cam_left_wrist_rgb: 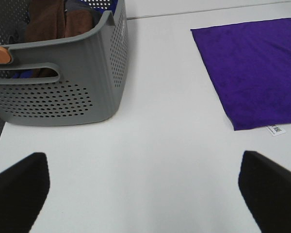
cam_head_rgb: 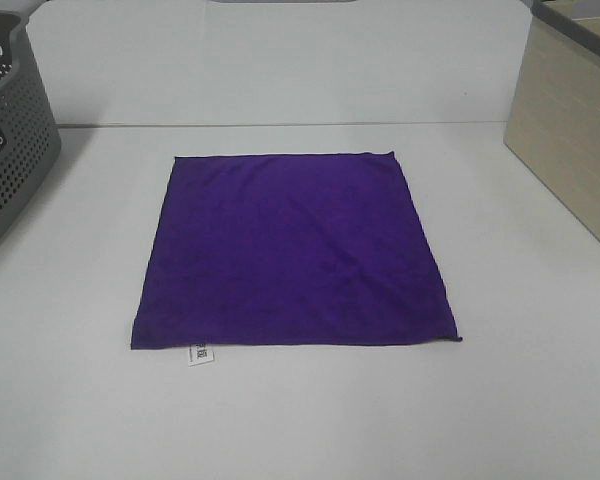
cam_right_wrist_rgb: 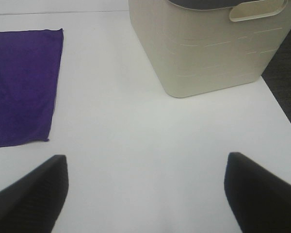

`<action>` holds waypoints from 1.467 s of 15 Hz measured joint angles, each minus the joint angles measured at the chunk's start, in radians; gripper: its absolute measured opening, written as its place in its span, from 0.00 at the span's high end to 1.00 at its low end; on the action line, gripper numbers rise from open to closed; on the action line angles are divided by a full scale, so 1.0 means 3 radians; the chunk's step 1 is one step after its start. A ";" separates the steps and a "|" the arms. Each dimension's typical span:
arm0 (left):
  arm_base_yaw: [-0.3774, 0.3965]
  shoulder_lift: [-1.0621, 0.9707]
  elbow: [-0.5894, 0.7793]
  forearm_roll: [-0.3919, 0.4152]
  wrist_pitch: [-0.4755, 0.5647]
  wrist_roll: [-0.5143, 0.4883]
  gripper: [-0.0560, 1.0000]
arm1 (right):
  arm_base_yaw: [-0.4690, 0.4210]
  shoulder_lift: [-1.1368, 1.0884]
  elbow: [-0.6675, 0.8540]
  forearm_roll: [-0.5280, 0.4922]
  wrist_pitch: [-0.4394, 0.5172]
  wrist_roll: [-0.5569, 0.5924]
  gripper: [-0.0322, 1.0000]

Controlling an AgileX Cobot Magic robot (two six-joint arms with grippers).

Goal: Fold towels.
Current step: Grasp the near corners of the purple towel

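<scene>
A deep purple square towel (cam_head_rgb: pixel 292 250) lies flat and unfolded on the white table, with a small white care tag (cam_head_rgb: pixel 200 353) at its near left corner. It also shows in the left wrist view (cam_left_wrist_rgb: pixel 254 73) with its tag (cam_left_wrist_rgb: pixel 276 129), and in the right wrist view (cam_right_wrist_rgb: pixel 22 82). My left gripper (cam_left_wrist_rgb: pixel 145 194) is open and empty over bare table, left of the towel. My right gripper (cam_right_wrist_rgb: pixel 145 191) is open and empty over bare table, right of the towel. Neither gripper shows in the exterior high view.
A grey perforated basket (cam_head_rgb: pixel 10 150) stands at the table's left; in the left wrist view the basket (cam_left_wrist_rgb: pixel 63 87) holds brown cloth (cam_left_wrist_rgb: pixel 53 22). A beige bin (cam_head_rgb: pixel 570 130) stands at the right, also in the right wrist view (cam_right_wrist_rgb: pixel 208 53).
</scene>
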 joint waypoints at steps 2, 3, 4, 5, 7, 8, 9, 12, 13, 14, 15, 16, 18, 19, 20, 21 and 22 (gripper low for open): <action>-0.0127 0.0000 0.0000 0.0000 0.0000 0.0000 0.01 | 0.0000 0.0000 0.0000 0.0000 0.0000 0.0000 0.15; -0.0140 0.0000 0.0000 0.0000 0.0000 0.0000 0.01 | 0.0000 0.0000 0.0000 0.0000 0.0000 0.0000 0.15; -0.0143 0.0000 0.0000 0.0000 0.0000 0.0000 0.01 | 0.0000 0.0000 0.0000 0.0000 0.0000 0.0000 0.15; -0.0143 0.0000 0.0000 0.0000 0.0000 0.0000 0.01 | 0.0000 0.0000 0.0000 0.0000 0.0000 0.0000 0.15; -0.0143 0.0000 0.0000 0.0000 0.0000 0.0000 0.01 | 0.0000 0.0000 0.0000 0.0000 0.0000 0.0000 0.15; -0.0150 0.0000 0.0000 0.0000 0.0000 0.0000 0.01 | 0.0000 0.0000 0.0000 0.0000 0.0000 0.0000 0.15; -0.0167 0.0000 0.0000 0.0000 0.0000 0.0000 0.01 | 0.0000 0.0000 0.0000 0.0000 0.0000 0.0000 0.15; -0.0173 0.0000 0.0000 0.0000 0.0000 0.0000 0.01 | 0.0000 0.0000 0.0000 0.0000 0.0000 0.0000 0.15; -0.0173 0.0000 0.0000 0.0000 0.0000 0.0000 0.01 | 0.0000 0.0000 0.0000 0.0000 0.0000 0.0000 0.15; -0.0173 0.0000 0.0000 0.0000 0.0000 0.0000 0.01 | 0.0000 0.0000 0.0000 0.0000 0.0000 0.0000 0.15; -0.0173 0.0000 0.0000 0.0000 0.0000 0.0000 0.01 | 0.0000 0.0000 0.0000 0.0000 0.0000 0.0000 0.15; -0.0173 0.0000 0.0000 0.0000 0.0000 0.0000 0.01 | 0.0000 0.0000 0.0000 0.0000 0.0000 0.0000 0.15; -0.0173 0.0033 -0.0013 0.0000 0.0017 0.0000 0.01 | 0.0000 0.0297 -0.0097 0.0067 0.0050 0.0010 0.15; -0.0173 0.0213 -0.0117 0.0023 0.0093 -0.0050 0.01 | 0.0000 0.0653 -0.0233 0.0090 0.0113 0.0010 0.15; -0.0173 0.0547 -0.0320 0.0067 0.0193 -0.0140 0.01 | 0.0000 0.1160 -0.0430 0.0093 0.0203 0.0003 0.15; -0.0173 0.0783 -0.0440 0.0070 0.0263 -0.0187 0.01 | 0.0000 0.1433 -0.0557 0.0097 0.0267 0.0000 0.15; -0.0173 0.1770 -0.0820 0.0073 0.0447 -0.0233 0.01 | 0.0000 0.2423 -0.1037 0.0120 0.0447 0.0000 0.15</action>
